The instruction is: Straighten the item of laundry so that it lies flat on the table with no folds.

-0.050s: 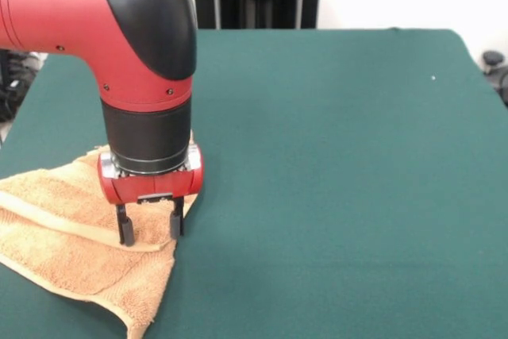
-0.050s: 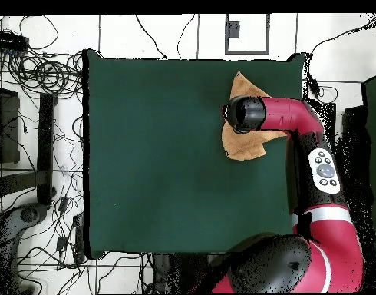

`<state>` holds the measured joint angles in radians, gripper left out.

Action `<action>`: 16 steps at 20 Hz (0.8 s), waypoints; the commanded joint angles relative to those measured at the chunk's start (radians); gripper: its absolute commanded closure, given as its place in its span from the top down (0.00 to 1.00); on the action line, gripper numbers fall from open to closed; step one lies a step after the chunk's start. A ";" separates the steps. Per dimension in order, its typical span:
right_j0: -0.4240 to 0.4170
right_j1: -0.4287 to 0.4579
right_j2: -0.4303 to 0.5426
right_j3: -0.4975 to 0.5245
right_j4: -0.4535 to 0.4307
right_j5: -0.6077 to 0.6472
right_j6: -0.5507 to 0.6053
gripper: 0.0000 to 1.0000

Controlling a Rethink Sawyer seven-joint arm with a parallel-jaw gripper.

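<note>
While the tool point(image 1: 150, 228) hangs with jaws parted and empty over the towel's point(image 1: 63, 236) folded inner edge, the rumpled cloth spreads away toward the surface's point(image 1: 333, 196) near corner.

A dark green bench point(image 2: 168, 154) fills the middle of the overhead view, ringed by white floor strewn with black cables point(image 2: 45, 73). A tan towel point(image 2: 243, 146) lies near the bench's top right corner, crumpled into an irregular shape, with one point point(image 2: 239, 77) reaching up towards the top edge. The red and black arm point(image 2: 298, 123) rises from its base at the bottom right, runs up along the bench's right side and bends left over the towel. Its black rounded end point(image 2: 243, 114) covers the towel's middle and hides the end effector beneath it.
</note>
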<state>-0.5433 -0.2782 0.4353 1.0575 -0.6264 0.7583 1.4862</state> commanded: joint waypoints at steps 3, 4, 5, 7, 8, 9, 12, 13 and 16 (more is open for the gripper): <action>-0.034 0.074 0.122 0.150 0.001 -0.015 -0.275 1.00; -0.049 0.077 0.137 0.162 0.001 -0.034 -0.285 1.00; -0.064 0.080 0.152 0.174 0.001 -0.052 -0.295 0.00; -0.071 0.085 0.159 0.175 0.003 -0.047 -0.306 0.00; -0.075 0.087 0.163 0.176 0.004 -0.044 -0.311 0.00; -0.079 0.089 0.167 0.177 0.004 -0.042 -0.316 0.00; -0.089 0.094 0.183 0.179 -0.003 -0.032 -0.322 0.00; -0.091 0.096 0.187 0.178 -0.007 -0.030 -0.321 0.00; -0.093 0.100 0.197 0.174 -0.017 -0.020 -0.317 0.00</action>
<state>-0.6375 -0.2752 0.5305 1.1026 -0.6235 0.7485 1.4852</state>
